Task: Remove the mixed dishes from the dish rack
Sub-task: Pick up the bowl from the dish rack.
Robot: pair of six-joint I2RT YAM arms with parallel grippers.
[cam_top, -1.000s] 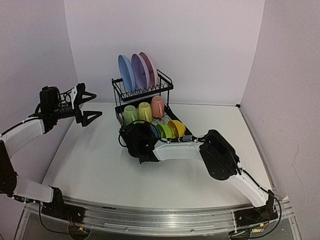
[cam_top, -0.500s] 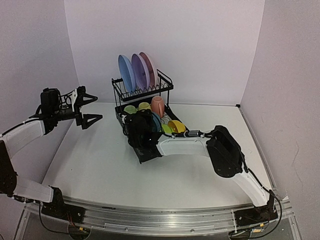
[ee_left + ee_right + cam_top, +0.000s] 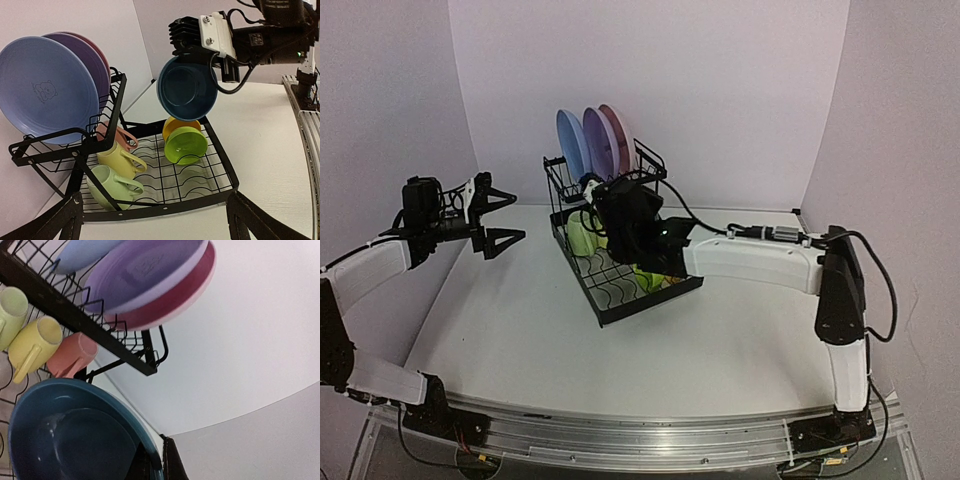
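My right gripper point(image 3: 162, 462) is shut on the rim of the blue bowl point(image 3: 187, 90), which hangs tilted in the air above the dish rack point(image 3: 165, 207). In the rack's base lie a green bowl point(image 3: 186, 145), a yellow bowl point(image 3: 179, 124) and three mugs: light green point(image 3: 107, 187), yellow point(image 3: 117, 160), pink point(image 3: 112, 137). The blue plate point(image 3: 570, 140), purple plate point(image 3: 598, 135) and pink plate point(image 3: 618, 128) stand upright in the upper shelf. Left of the rack, my left gripper point(image 3: 515, 213) hovers open with nothing in it, pointing at the rack.
The rack sits at an angle on the white table point(image 3: 520, 340), close to the back wall. Lilac walls close in the left, back and right sides. The right arm point(image 3: 760, 260) stretches across from the right, over the rack's right end.
The right arm has lifted the blue bowl out of the rack's base, up and toward the back. The left gripper has hardly moved.
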